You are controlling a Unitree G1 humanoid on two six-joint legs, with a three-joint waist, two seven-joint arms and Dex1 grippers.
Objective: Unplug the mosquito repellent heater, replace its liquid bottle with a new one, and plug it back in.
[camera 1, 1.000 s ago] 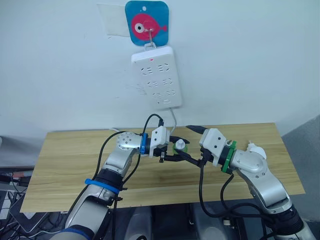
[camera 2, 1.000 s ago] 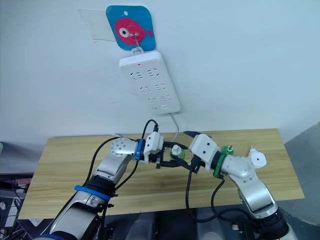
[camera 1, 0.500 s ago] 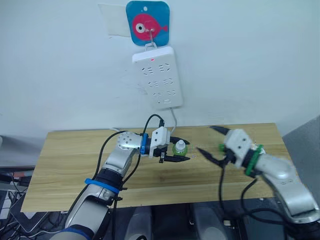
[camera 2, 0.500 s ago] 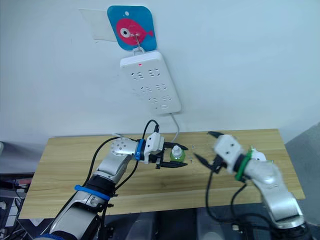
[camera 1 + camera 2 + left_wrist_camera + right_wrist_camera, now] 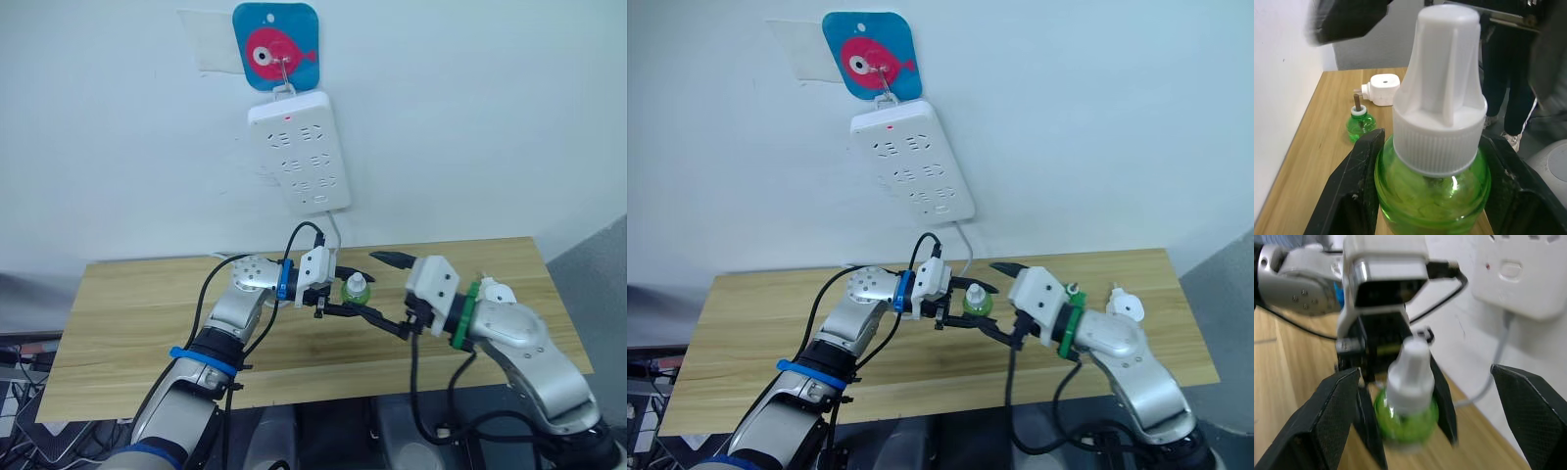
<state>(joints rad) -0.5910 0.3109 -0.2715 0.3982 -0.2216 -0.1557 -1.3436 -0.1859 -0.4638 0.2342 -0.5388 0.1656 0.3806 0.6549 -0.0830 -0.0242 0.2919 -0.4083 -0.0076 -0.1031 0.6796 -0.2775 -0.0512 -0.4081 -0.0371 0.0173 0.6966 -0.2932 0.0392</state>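
Observation:
My left gripper (image 5: 349, 292) is shut on a green liquid bottle (image 5: 355, 290) with a white cap, held upright just above the wooden table (image 5: 137, 313). In the left wrist view the bottle (image 5: 1432, 181) sits between both black fingers (image 5: 1352, 196). My right gripper (image 5: 375, 286) is open wide, its fingertips close to the bottle's right side, one above and one below. The mosquito repellent heater (image 5: 496, 292) lies unplugged on the table behind my right arm. Beside the heater (image 5: 1380, 89) stands a second green bottle (image 5: 1360, 122) with a bare wick.
A white power strip (image 5: 299, 152) hangs on the wall from a blue pad with a red fish (image 5: 276, 47), above the table's back edge. Its cable drops onto the table behind my left gripper. People's legs (image 5: 1508, 73) stand beyond the table's right end.
My right gripper swung away to the right half a second ago, then came back with open fingers next to the bottle. The left gripper has kept hold of the bottle in place.

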